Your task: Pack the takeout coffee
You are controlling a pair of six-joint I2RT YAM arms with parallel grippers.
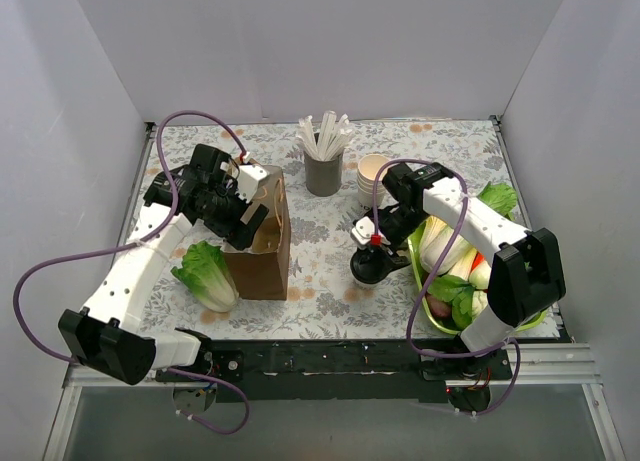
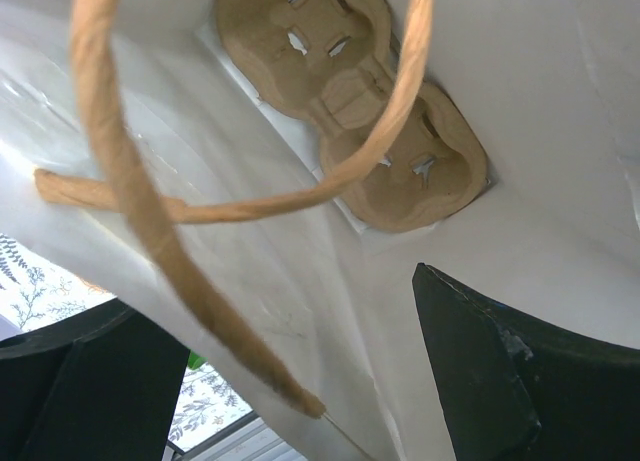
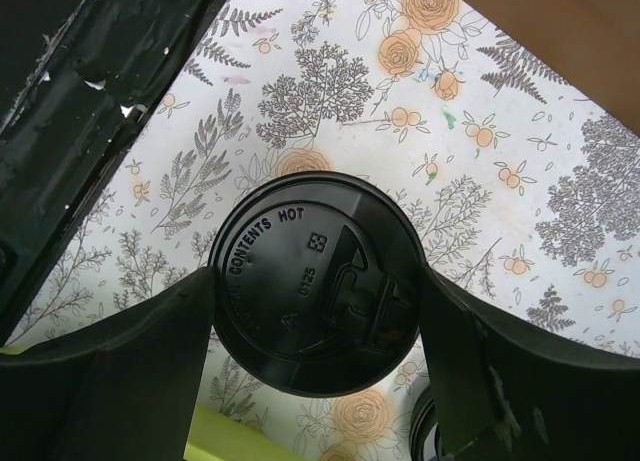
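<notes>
The takeout coffee [image 3: 318,243], a cup with a round black lid marked "CONTENTS HOT", stands right of centre on the floral cloth [image 1: 368,269]. My right gripper [image 3: 318,286] is over it [image 1: 371,247], with a finger on each side of the lid. The brown paper bag [image 1: 262,246] stands upright to its left, mouth open. My left gripper [image 1: 248,209] is at the bag's top edge, jaws wide apart astride the white inner wall [image 2: 265,291]. A cardboard cup carrier [image 2: 350,101] lies in the bag's bottom, and a twine handle [image 2: 130,181] hangs across that view.
A lettuce head [image 1: 207,273] lies left of the bag. A grey cup of white sticks [image 1: 323,171] and a stack of lidless cream cups [image 1: 373,176] stand behind. A green tray [image 1: 500,329] of vegetables sits at the right. Another black lid edge [image 3: 428,436] shows beside the coffee.
</notes>
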